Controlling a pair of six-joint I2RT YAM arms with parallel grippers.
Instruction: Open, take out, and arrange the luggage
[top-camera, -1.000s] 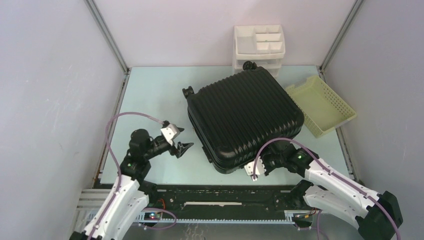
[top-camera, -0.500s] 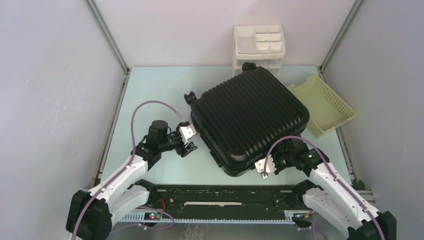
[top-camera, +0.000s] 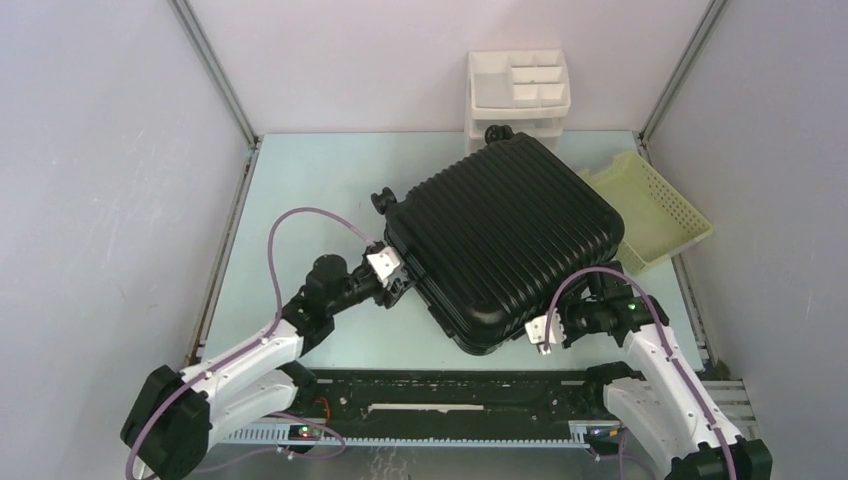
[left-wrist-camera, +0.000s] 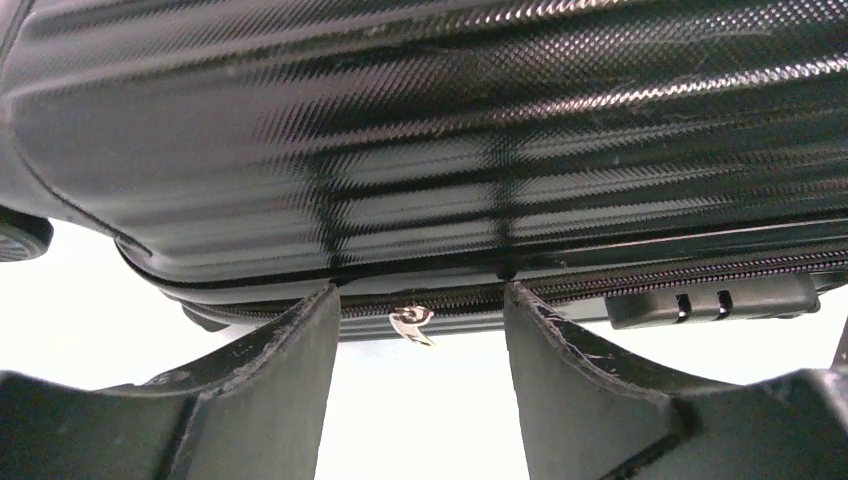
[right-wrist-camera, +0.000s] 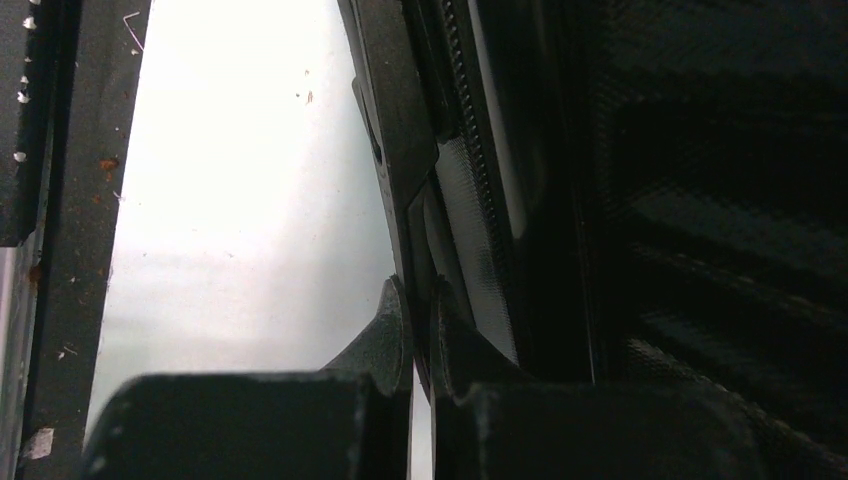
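Your left gripper (left-wrist-camera: 420, 305) stands partly open against the left side of the suitcase (top-camera: 505, 235). Its fingers (left-wrist-camera: 300, 350) flank a small metal zipper pull (left-wrist-camera: 410, 324) hanging from the closed zip. Your right gripper (right-wrist-camera: 418, 310) sits at the suitcase's near-right edge with its fingers pressed almost together; you cannot tell whether anything lies between them. The black ribbed suitcase lies flat and closed on the table (top-camera: 300, 190), turned diagonally. A white drawer organizer (top-camera: 518, 90) stands behind its far corner, and a pale yellow basket (top-camera: 660, 205) lies just beside its right side.
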